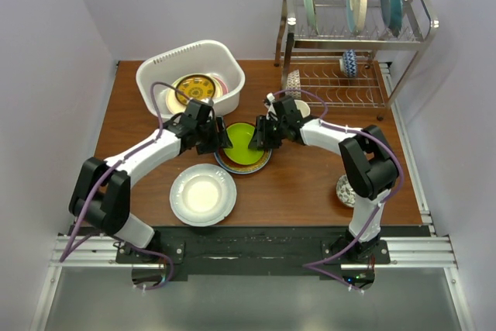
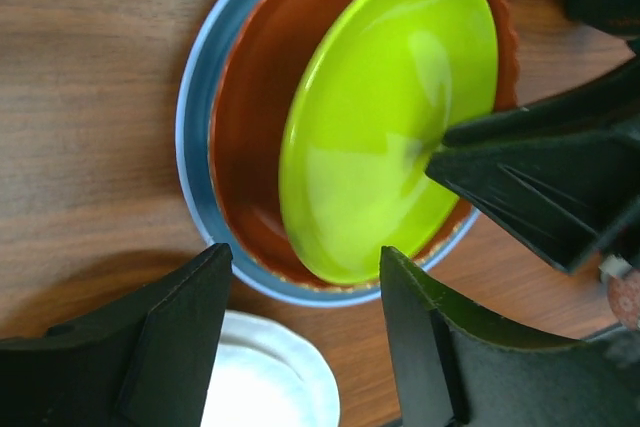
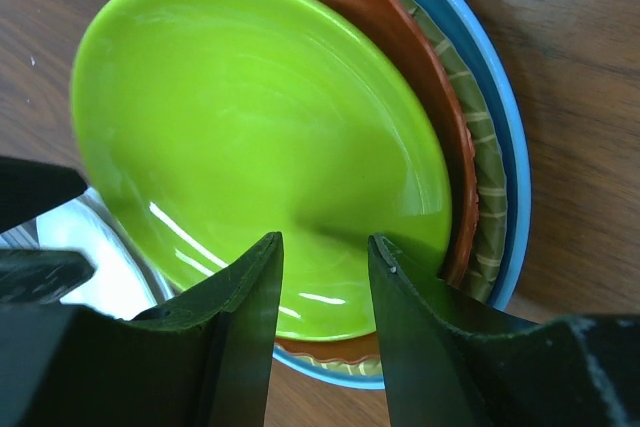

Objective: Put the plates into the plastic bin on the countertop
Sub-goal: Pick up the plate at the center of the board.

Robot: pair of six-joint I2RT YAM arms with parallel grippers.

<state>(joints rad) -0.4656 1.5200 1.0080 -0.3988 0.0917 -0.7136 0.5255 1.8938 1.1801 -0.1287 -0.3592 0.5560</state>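
Observation:
A lime plate (image 1: pixel 246 147) (image 2: pixel 390 117) (image 3: pixel 250 117) lies tilted on a stack: a red-brown plate (image 2: pixel 255 117) (image 3: pixel 400 37), an olive patterned one (image 3: pixel 485 177) and a blue one (image 2: pixel 195 147) (image 3: pixel 505 127). My left gripper (image 1: pixel 219 143) (image 2: pixel 305 252) is open at the stack's left edge, the lime rim just ahead of its gap. My right gripper (image 1: pixel 260 139) (image 3: pixel 325 239) is partly open, its tips over the lime plate's inside by the right rim. A white plate (image 1: pixel 203 194) (image 2: pixel 270 387) sits on the countertop (image 1: pixel 310 184). The plastic bin (image 1: pixel 155 75) holds a yellow patterned plate (image 1: pixel 195 87).
A steel wire dish rack (image 1: pixel 341 36) at the back right holds three upright plates and a small patterned bowl (image 1: pixel 349 62). Another bowl (image 1: pixel 293 83) stands by the rack, and one (image 1: pixel 345 189) by the right arm. A mug (image 1: pixel 302 106) is partly hidden behind the right gripper.

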